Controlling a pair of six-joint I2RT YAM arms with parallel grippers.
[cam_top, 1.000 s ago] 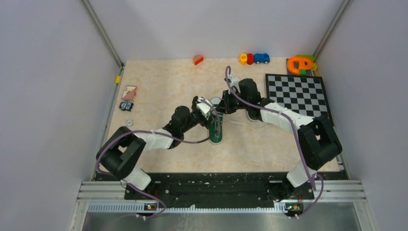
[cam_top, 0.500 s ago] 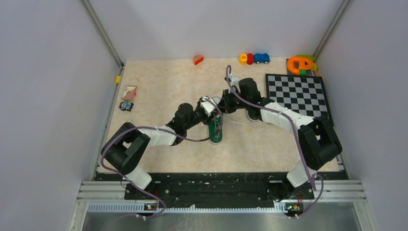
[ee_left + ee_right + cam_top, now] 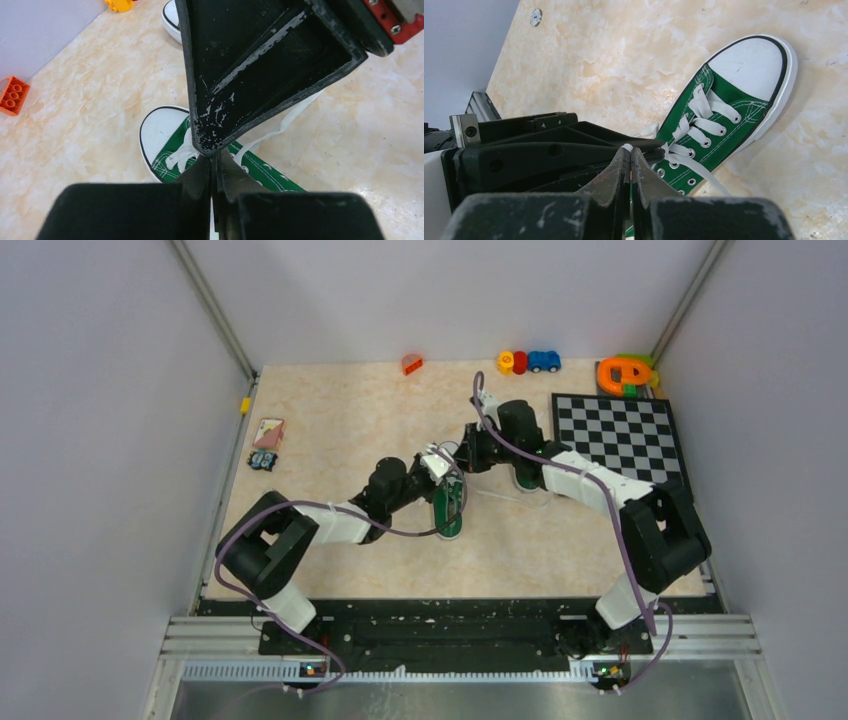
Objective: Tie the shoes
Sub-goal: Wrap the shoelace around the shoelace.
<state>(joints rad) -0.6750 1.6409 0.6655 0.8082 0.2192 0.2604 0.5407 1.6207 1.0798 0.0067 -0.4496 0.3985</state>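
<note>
One green shoe [image 3: 449, 512] with a white toe cap lies mid-table, its white laces loose [image 3: 170, 145] [image 3: 724, 115]. The other shoe [image 3: 527, 480] lies further right, mostly under the right arm; its toe [image 3: 171, 22] shows in the left wrist view. Both grippers meet tip to tip over the first shoe's lacing. My left gripper [image 3: 446, 472] [image 3: 214, 161] is shut, with a thin white strip of lace in the slit between its fingers. My right gripper [image 3: 462, 460] [image 3: 628, 150] is shut on a white lace end that pokes out at its tips.
A checkerboard [image 3: 620, 435] lies at the right. Along the back edge are an orange brick [image 3: 412, 364], toy cars [image 3: 528, 362] and an orange-green toy [image 3: 625, 373]. At the left are a card [image 3: 268, 431], a small dark object [image 3: 264, 461] and a washer [image 3: 269, 496].
My left gripper has slid right, up to the right gripper's tips, and closed from wide open to shut. The right arm and the shoes have stayed put.
</note>
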